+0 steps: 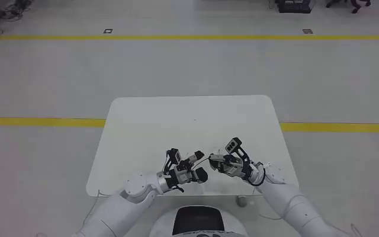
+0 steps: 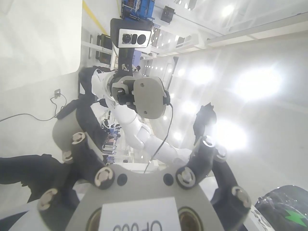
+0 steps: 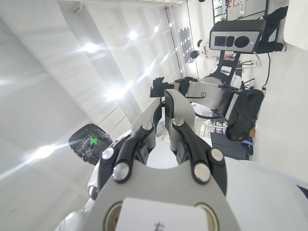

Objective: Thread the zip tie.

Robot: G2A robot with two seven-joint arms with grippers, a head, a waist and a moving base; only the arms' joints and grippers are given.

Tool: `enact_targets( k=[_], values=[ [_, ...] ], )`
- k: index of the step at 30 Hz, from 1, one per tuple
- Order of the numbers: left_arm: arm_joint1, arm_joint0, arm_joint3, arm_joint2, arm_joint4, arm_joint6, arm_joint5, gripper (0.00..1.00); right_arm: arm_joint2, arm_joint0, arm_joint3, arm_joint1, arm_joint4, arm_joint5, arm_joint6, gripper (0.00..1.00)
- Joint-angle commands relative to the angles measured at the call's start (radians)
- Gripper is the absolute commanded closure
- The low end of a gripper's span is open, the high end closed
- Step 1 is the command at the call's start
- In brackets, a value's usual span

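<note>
Right tool point(image 1: 214, 160) is narrowed, judged pinched on the zip tie point(image 1: 205, 158), a thin dark strand reaching toward the left tool point(image 1: 200, 165), which is spread wide just beside it. Both are held over the robot-side edge of the bench point(image 1: 148, 118). Alignment is judged in hand; fine tip-to-head feeding is called for next.

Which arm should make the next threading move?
Left, probably. The right gripper looks shut on the zip tie, pinning it. The left gripper is open and faces it closely, so it can take the strap's other end.
</note>
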Motion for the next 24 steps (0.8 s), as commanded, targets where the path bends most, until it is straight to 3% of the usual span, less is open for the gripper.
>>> enact_targets(
  k=[1, 24],
  values=[
    [0.0, 0.0, 0.0, 0.0, -0.001, -0.001, -0.001, 0.0, 0.001, 0.001, 0.004, -0.003, 0.0, 0.0, 0.003, 1.0],
    [0.002, -0.002, 0.001, -0.002, -0.009, -0.005, -0.001, 0.09, 0.014, 0.008, 0.028, -0.028, -0.016, 0.018, 0.021, 1.0]
  ],
)
